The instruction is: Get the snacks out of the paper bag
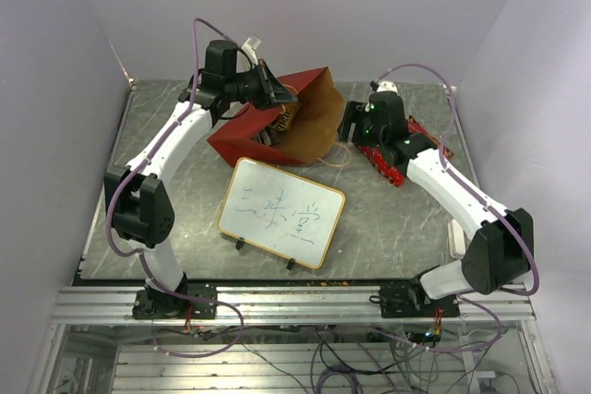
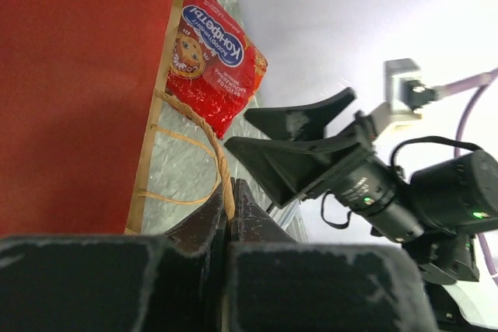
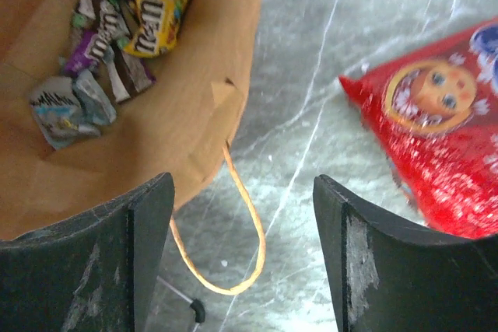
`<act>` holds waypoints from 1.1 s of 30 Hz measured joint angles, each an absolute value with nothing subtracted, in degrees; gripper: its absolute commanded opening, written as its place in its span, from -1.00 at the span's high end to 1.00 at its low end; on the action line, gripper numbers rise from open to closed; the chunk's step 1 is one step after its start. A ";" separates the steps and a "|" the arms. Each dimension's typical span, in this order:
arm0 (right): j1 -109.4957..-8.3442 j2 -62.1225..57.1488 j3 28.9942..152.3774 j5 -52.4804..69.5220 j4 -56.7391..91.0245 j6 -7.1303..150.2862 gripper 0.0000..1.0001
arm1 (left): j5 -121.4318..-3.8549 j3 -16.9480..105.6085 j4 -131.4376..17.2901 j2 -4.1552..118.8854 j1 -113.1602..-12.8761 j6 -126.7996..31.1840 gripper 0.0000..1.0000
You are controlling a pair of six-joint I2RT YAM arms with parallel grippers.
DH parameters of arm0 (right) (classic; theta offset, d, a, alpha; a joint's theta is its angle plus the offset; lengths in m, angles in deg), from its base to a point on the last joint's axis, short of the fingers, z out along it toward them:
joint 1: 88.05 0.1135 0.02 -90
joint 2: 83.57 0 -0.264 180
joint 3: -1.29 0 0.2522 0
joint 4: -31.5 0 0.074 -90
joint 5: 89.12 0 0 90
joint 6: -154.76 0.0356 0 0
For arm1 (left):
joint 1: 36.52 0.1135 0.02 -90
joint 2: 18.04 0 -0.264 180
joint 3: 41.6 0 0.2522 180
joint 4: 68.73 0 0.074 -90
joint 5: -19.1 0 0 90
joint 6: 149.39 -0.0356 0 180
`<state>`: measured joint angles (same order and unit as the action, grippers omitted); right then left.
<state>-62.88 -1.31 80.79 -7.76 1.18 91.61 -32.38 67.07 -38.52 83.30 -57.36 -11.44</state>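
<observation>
Right fingers spread, right by bag mouth; candy just inside, to their left. Left fingers pinching handle, so right arm nearer.

From the right gripper, the paper bag lies on its side ahead and to the left, its mouth towards the fingers and the candy packets deep inside. The lower string handle loops out from the rim onto the table, under the gap between the fingers. The chip bag lies on the table ahead and to the right, apart from the paper bag. The upper string handle runs between the fingers of the left gripper, with the bag's wall to their left. The whiteboard stands behind both grippers, towards the arm bases.
</observation>
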 measured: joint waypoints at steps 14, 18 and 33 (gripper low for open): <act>-59.71 12.33 94.62 -1.93 10.78 98.96 -0.12 | -33.23 65.35 -48.01 81.86 -57.40 -1.32 0.86; -55.82 20.94 95.52 -2.69 14.27 104.49 -0.07 | -33.17 64.45 -51.18 81.86 -57.49 1.58 0.86; -52.96 40.50 104.02 -12.84 25.18 109.95 -0.12 | -33.30 62.38 -54.37 81.83 -58.04 7.59 0.86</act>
<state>-52.96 40.50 104.02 -12.84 25.18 109.95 -33.30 62.38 -54.37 81.83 -58.04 7.59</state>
